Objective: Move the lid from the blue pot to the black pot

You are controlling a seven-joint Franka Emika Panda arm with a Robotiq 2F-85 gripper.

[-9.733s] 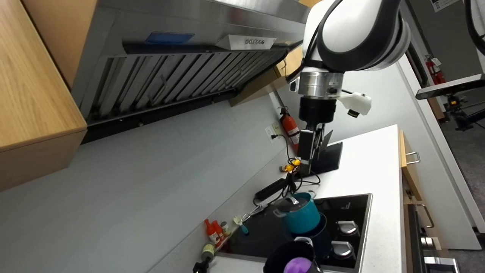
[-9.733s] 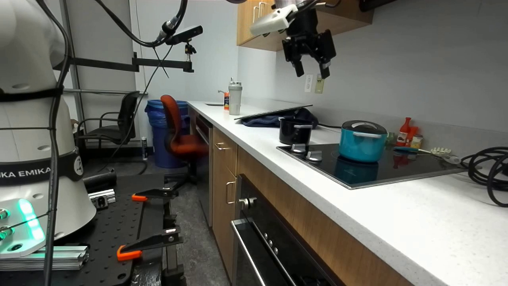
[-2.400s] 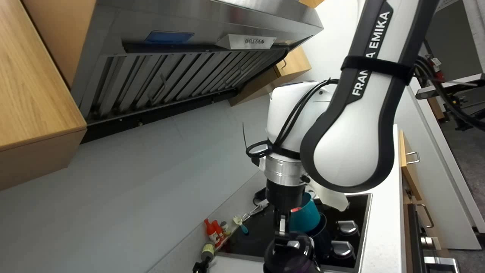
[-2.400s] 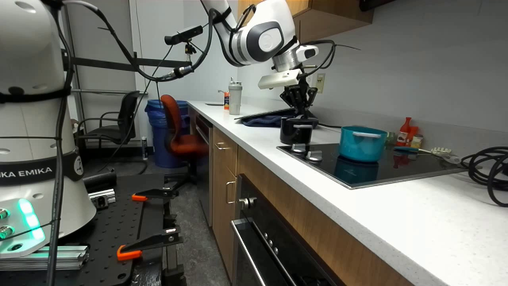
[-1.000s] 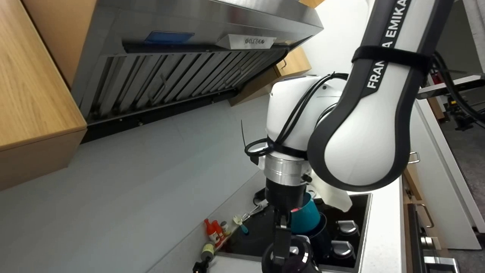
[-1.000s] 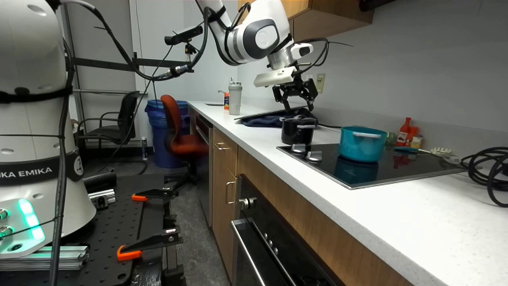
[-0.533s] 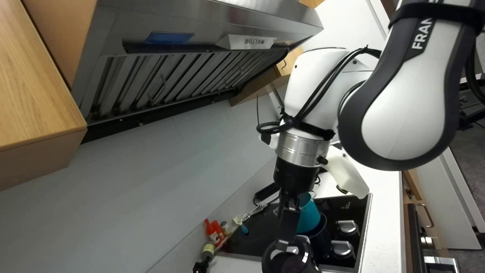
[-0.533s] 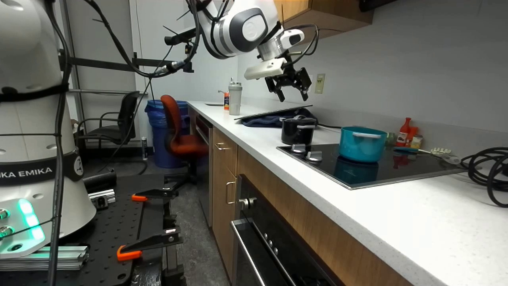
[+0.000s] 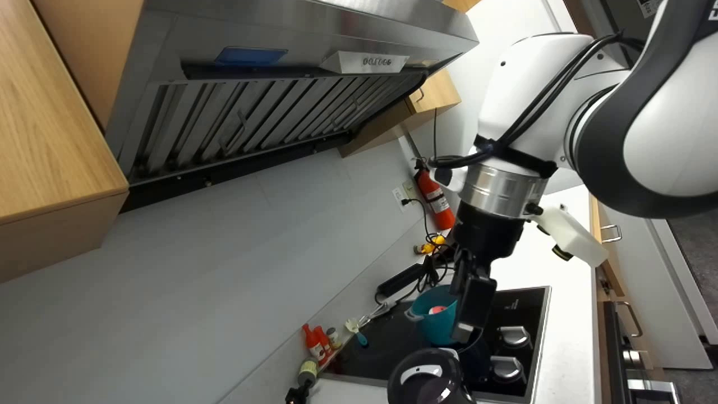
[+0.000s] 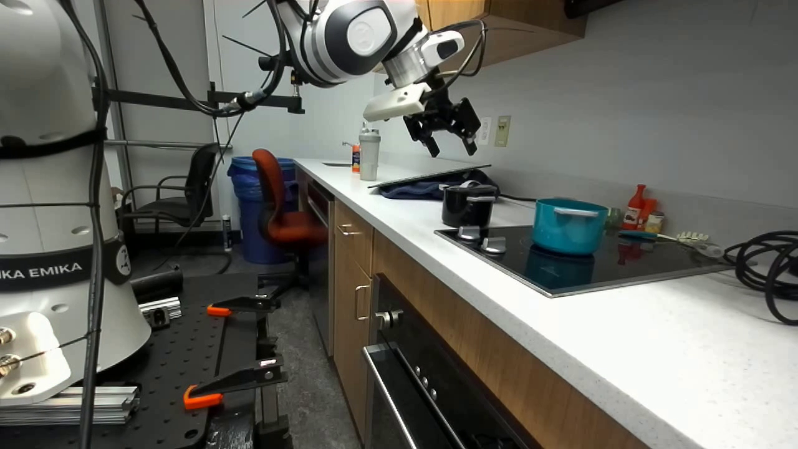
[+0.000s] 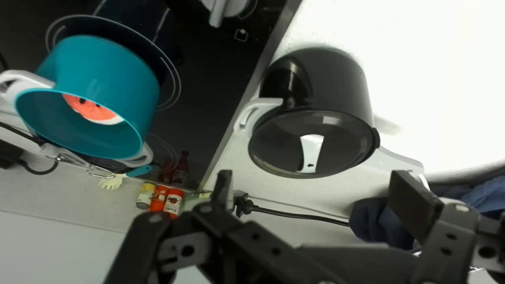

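The hand (image 10: 452, 149) over there is spread wide, gripping nothing, presumably to leave the lid (image 11: 311, 146) undisturbed. Below the hand, that lid caps the black pot (image 11: 335, 83), so the move looks finished to me; also beneath, the blue pot (image 11: 102, 71) stands uncovered.

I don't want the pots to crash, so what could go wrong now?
The lid is already on the black pot. If the open gripper, hanging higher than both pots, dipped down, it might knock the lid loose. If it swung sideways, it could perhaps bump the teal-blue pot, and the red-and-white piece inside might tumble out, since no lid covers it.
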